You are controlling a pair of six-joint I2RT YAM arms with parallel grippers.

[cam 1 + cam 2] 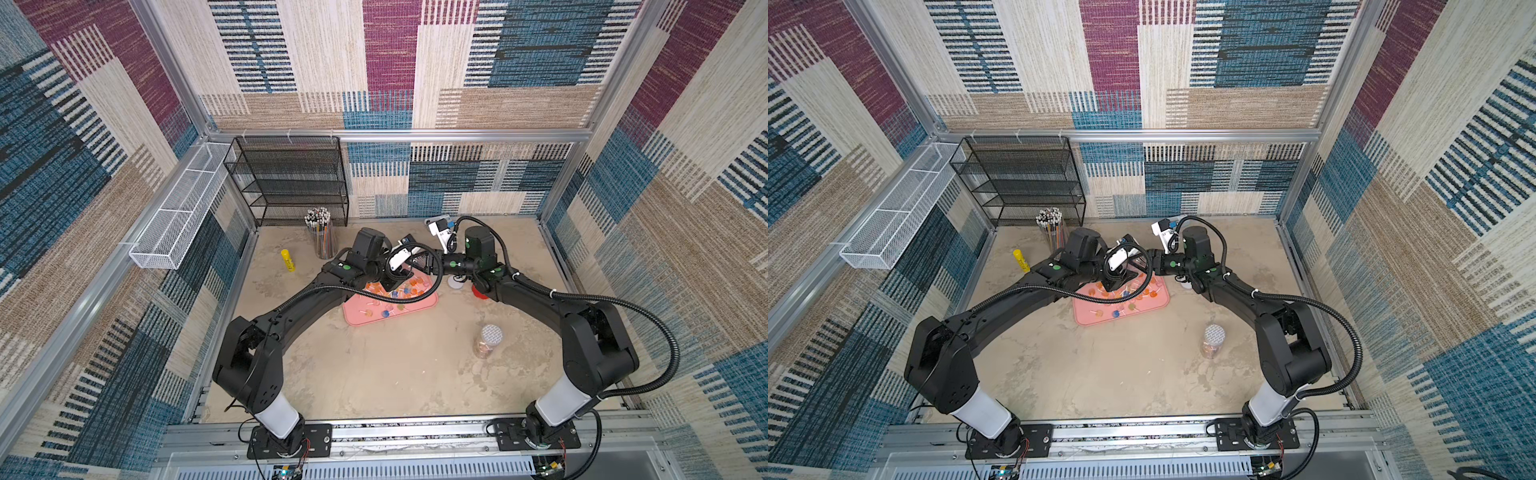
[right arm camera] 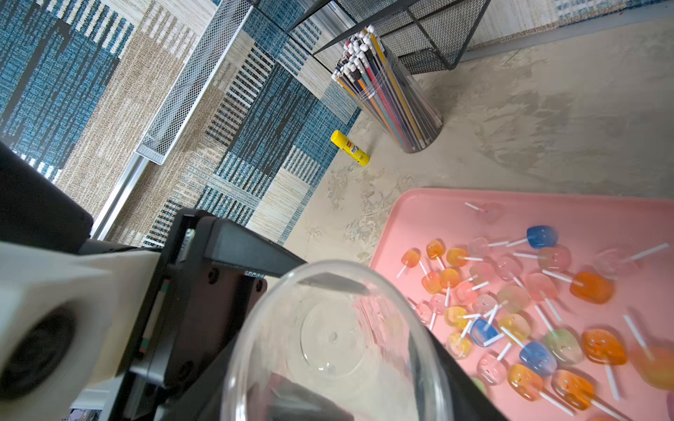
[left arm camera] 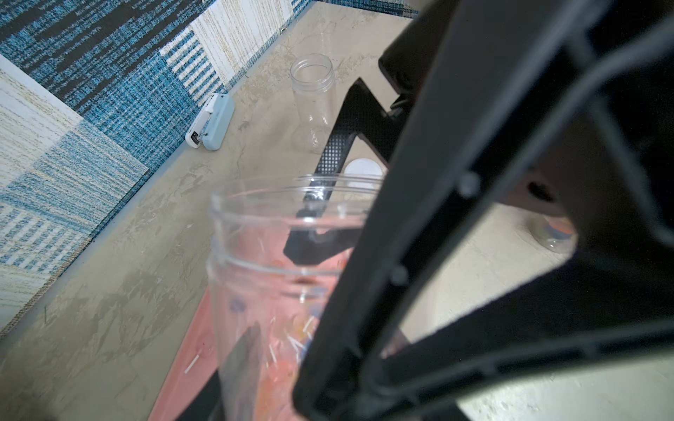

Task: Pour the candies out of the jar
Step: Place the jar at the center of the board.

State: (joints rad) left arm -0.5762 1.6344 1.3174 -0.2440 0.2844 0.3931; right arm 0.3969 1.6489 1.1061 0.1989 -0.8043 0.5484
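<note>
Beige surface (image 1: 374,374), candies (image 2: 591,288) out on tray (image 2: 437,211), pour looks done; left end effector (image 3: 288,364) clamps empty jar (image 3: 262,255), right end effector (image 1: 424,264) can't tell. Next: park jar upright.

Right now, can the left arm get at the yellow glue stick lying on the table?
Probably not yet: the left gripper is shut on the clear plastic jar. Otherwise the way looks free: only the cup of pencils stands near the yellow glue stick.
</note>
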